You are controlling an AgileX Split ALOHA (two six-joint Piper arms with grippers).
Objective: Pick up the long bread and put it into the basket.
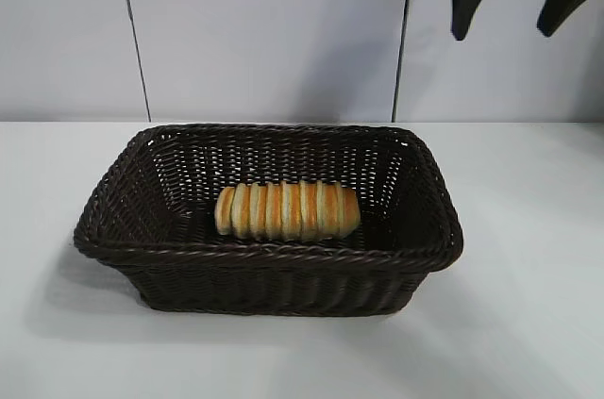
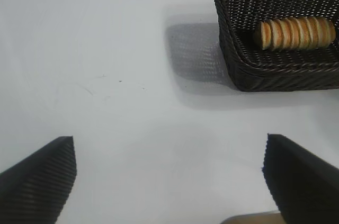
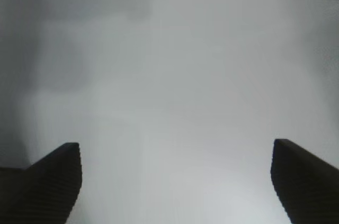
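The long bread [image 1: 287, 211], pale tan with orange-brown ridges, lies crosswise on the floor of the dark brown wicker basket [image 1: 269, 253] at the table's middle. The left wrist view shows the same bread [image 2: 294, 33] inside the basket [image 2: 233, 54], far from my left gripper [image 2: 169, 181], which stands open over bare table with nothing between its fingers. My right gripper [image 1: 510, 8] hangs open high at the back right, above the table and clear of the basket. In the right wrist view that gripper [image 3: 177, 181] has only white table beneath it.
White table [image 1: 528, 324] surrounds the basket on all sides. A pale wall with two dark vertical seams [image 1: 132, 31] stands behind the table.
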